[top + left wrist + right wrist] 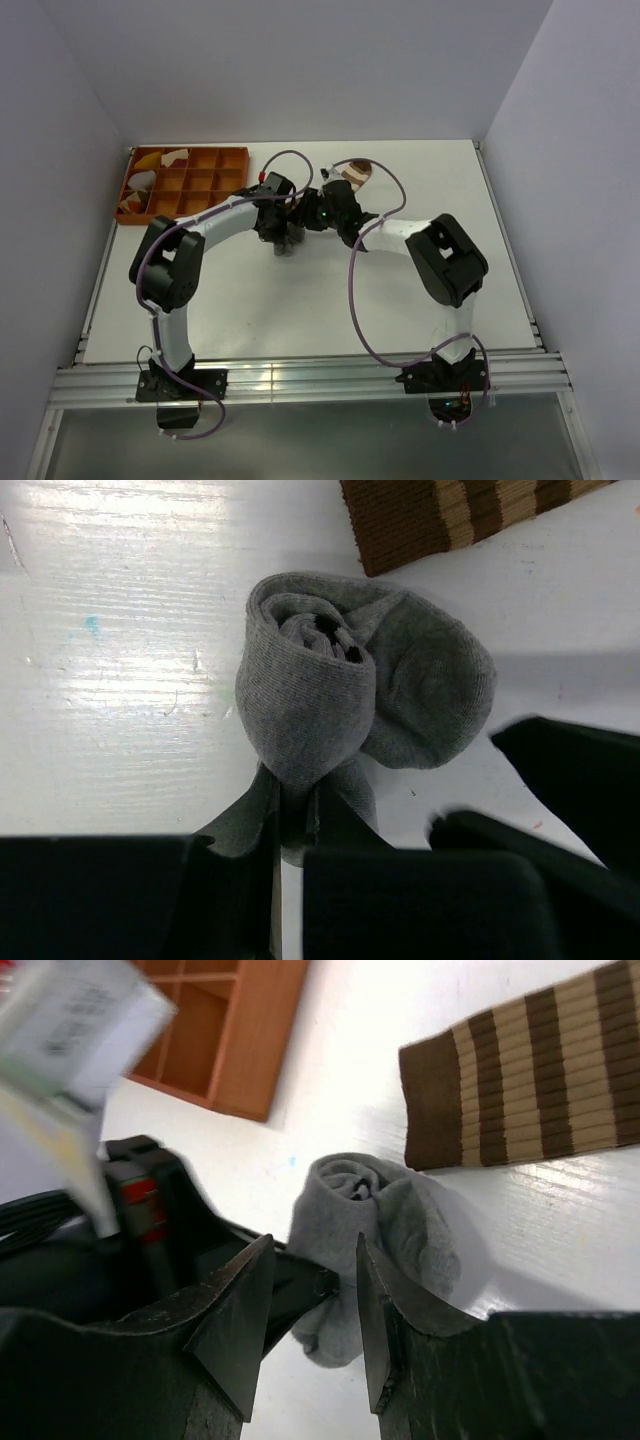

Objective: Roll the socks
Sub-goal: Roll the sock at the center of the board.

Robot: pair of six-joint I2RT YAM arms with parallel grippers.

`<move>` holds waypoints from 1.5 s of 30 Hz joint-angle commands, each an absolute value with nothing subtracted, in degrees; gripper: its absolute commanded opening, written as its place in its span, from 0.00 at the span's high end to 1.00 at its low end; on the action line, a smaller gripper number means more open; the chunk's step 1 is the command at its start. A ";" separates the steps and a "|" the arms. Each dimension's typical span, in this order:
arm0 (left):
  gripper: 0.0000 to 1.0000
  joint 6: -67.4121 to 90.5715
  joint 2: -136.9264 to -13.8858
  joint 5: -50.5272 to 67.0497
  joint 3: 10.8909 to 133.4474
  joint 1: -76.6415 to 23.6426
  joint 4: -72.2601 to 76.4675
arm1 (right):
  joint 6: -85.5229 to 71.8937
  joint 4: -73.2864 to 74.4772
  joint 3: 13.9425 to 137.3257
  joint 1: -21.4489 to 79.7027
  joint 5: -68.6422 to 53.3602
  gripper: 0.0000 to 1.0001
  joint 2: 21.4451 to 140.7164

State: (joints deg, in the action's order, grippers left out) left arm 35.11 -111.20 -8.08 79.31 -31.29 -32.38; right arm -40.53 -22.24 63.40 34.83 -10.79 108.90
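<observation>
**Item 1:** grey sock (pixel 330 690). It is coiled into a loose roll on the white table (pixel 120 660), near the middle. It sits close to the brown striped sock (pixel 440 515), which lies flat (whether the two touch, I cannot tell).

**Item 2:** my left gripper (pixel 290 825). It is clamped together on the roll's loose lower edge, with fabric pinched between the fingers.

**Item 3:** my right gripper (pixel 315 1260). The fingers are apart, both to the right of the roll. I cannot tell whether they touch the fabric.

**Item 4:** orange compartment tray (pixel 190 151). It is in the far-left corner, well apart from both socks, with yellow and white scraps in its left cells.
</observation>
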 commanded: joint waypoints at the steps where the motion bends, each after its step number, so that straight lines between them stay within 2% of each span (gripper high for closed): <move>1: 1.00 34.89 -111.97 -4.84 76.64 -31.29 -31.29 | -39.38 -18.29 67.32 34.45 -12.21 0.54 112.14; 15: 1.00 35.16 -110.92 -2.02 74.79 -29.97 -29.09 | -37.88 -18.19 72.07 34.63 -19.51 0.54 117.42; 29: 1.00 34.54 -110.92 -0.53 74.62 -29.97 -28.13 | -37.62 -14.51 76.73 35.16 -18.20 0.53 121.02; 32: 1.00 34.45 -110.83 -0.53 74.71 -29.97 -27.86 | -37.53 -13.10 77.34 35.16 -17.93 0.61 122.25; 33: 1.00 34.28 -110.57 -0.53 74.53 -29.97 -27.51 | -37.62 -13.01 77.00 35.16 -18.02 0.73 122.69; 35: 1.00 34.01 -110.30 -0.53 74.36 -29.97 -27.25 | -37.88 -13.36 76.47 35.16 -17.84 0.83 122.96; 36: 1.00 34.01 -109.78 -0.53 74.18 -29.97 -26.99 | -38.23 -13.71 75.42 35.07 -17.84 0.94 122.96; 37: 0.99 34.01 -109.60 -0.53 74.09 -29.97 -26.72 | -38.41 -14.15 74.89 35.07 -17.93 0.99 122.87; 39: 0.96 34.28 -108.81 -0.53 73.83 -29.88 -26.37 | -38.84 -15.64 72.87 34.63 -17.93 1.00 122.26; 41: 0.86 34.54 -107.85 1.14 73.22 -29.88 -25.49 | -38.85 -16.08 71.99 34.02 -18.10 1.00 121.99; 42: 0.73 34.80 -106.62 1.58 72.34 -29.71 -24.97 | -38.59 -15.91 71.81 33.84 -18.19 1.00 121.99; 45: 0.54 36.38 -102.77 3.69 69.54 -29.09 -22.42 | -37.88 -15.12 72.16 33.58 -18.28 1.00 122.17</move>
State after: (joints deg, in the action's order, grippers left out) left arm 35.40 -107.44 -1.06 72.51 -29.15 -23.75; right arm -39.20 -17.50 73.49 34.04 -19.49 121.45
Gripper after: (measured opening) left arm 0.429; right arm 0.032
